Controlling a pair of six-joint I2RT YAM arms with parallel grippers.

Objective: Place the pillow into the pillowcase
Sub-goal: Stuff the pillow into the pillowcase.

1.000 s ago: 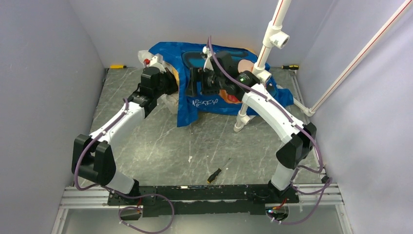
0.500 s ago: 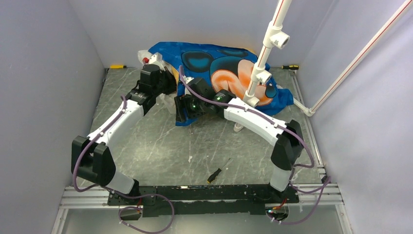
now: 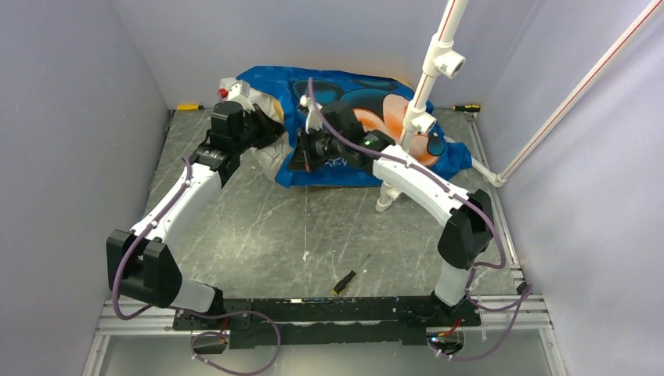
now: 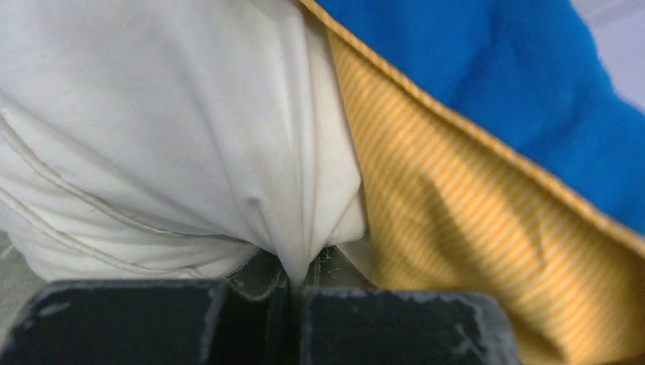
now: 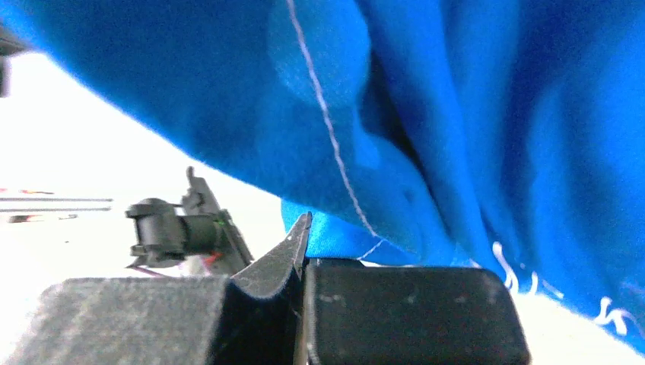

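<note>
At the far side of the surface (image 3: 313,227), against the back wall, the pillowcase (image 3: 368,90) lies in a blue heap with its open mouth turned left. The pillow (image 3: 270,160) sits at that mouth: its white end bulges out on the left, and the rest seems to be under the blue cloth, though how deep it goes I cannot tell.

The left fingers (image 4: 137,319) are closed tight on a small pinch of the pillow's white cover, right beside the orange striped lining of the case. That hold looks meant to steady the pillow, or push it rightward into the opening. The right fingers (image 5: 411,312) are shut on the blue hem at the near edge of the mouth, and the cloth hangs in folds above them. I take it this arm is there to draw the case leftward over the exposed end while the other keeps the stuffing from sliding away.

Part of the pillow is not yet covered, so the task looks partway done
</note>
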